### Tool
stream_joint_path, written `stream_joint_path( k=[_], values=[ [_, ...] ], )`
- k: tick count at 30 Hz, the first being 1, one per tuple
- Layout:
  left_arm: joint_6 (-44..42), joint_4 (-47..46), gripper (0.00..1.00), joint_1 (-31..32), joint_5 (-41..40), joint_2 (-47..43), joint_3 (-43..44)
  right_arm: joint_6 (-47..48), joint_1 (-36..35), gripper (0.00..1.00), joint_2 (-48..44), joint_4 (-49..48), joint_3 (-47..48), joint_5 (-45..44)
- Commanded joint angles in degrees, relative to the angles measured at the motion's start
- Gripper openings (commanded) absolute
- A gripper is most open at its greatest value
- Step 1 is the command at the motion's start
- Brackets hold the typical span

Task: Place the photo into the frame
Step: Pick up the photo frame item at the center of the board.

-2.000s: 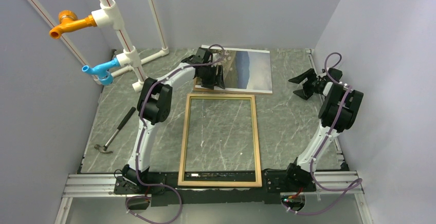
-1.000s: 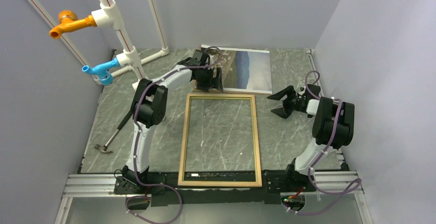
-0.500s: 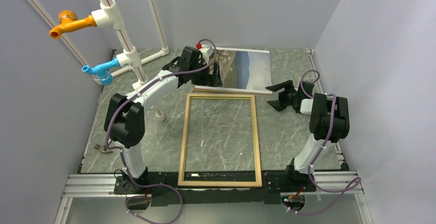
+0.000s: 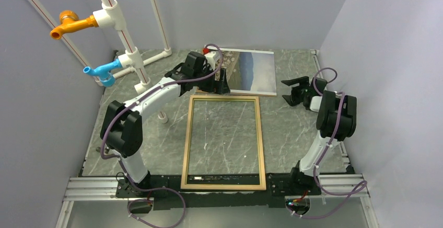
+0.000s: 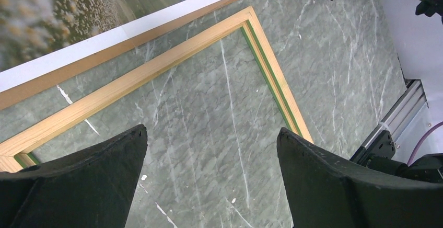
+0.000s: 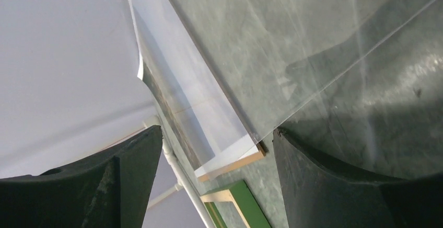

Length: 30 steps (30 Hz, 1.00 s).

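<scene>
Trouble, if it came, looked most likely at the pickup itself. The photo lay meadow side up on the brown backing board at the far edge of the bench. The frame lay flat mid-bench, its far rail just beside the board. The left tool hung over the photo's near left corner, jaws spread wide and empty. The right tool sat off the photo's right edge, also open, gripping nothing. Thin paper flush on a board is nasty: I'd guess a pinch could catch the board too, crease the corner, or shove the sheet toward the back wall. Dragging it low could knock the frame askew.
</scene>
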<state>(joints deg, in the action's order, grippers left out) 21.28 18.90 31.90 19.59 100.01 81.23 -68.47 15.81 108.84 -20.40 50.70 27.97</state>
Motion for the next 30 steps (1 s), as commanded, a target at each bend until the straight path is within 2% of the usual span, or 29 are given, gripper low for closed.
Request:
stream_joint_path(
  k=[1,8,12,17,23,30],
  values=[
    [-0.3,-1.9,0.96,0.0,1.5,-2.2,0.3,-0.1,0.3,0.8,2.4,-7.7,2.4,0.0],
    [-0.7,-1.5,0.95,0.1,1.8,-2.2,-0.6,-5.4,0.3,0.78,3.0,-23.7,-1.1,3.0],
    [-1.0,-0.8,0.94,0.1,2.4,-1.5,-0.4,-8.7,0.4,0.77,3.4,-39.2,-4.9,4.2],
    [-1.0,-0.9,0.94,0.1,2.7,-1.4,-0.8,-13.7,0.5,0.76,6.8,-48.9,-5.6,5.4],
    [-1.4,-0.6,0.93,0.1,2.6,-1.7,-1.1,-12.9,0.5,0.72,7.5,-47.8,-5.6,4.2],
    [-1.7,-0.5,0.93,0.2,2.9,-1.6,-0.9,-9.1,0.5,0.55,6.7,-35.7,-4.6,1.1]
  ],
)
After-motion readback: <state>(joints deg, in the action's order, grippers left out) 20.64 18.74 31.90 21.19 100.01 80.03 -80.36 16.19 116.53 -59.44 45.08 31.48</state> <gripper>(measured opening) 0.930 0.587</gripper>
